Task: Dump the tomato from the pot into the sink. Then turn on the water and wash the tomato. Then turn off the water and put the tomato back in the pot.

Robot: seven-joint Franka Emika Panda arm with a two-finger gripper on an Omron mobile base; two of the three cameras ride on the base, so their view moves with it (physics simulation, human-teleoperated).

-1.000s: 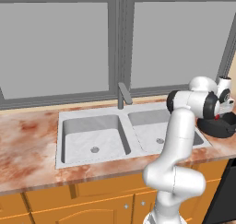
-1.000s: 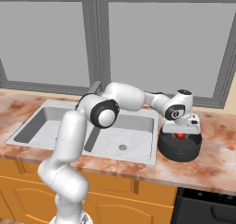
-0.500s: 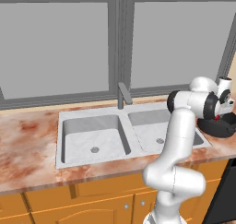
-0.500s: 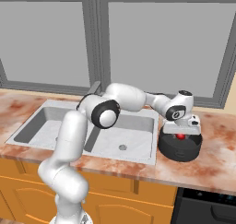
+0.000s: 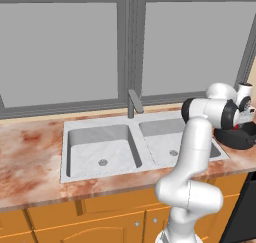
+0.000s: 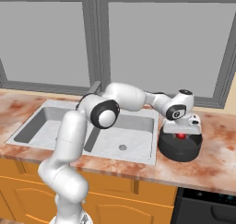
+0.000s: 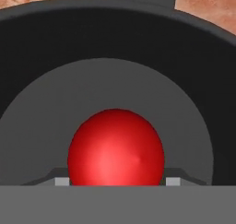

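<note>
The tomato was held above the floor of the pot, which stood on the surface beside the sink's right edge. The end effector hung inside the pot, fingers closed around the tomato. Smooth, round and probably slippery, it wanted a gentle central grip.

The counter is reddish-brown and blotchy. The grey sink with two bowls is set into it. The black pot stands on the counter, just to the right of the sink.
</note>
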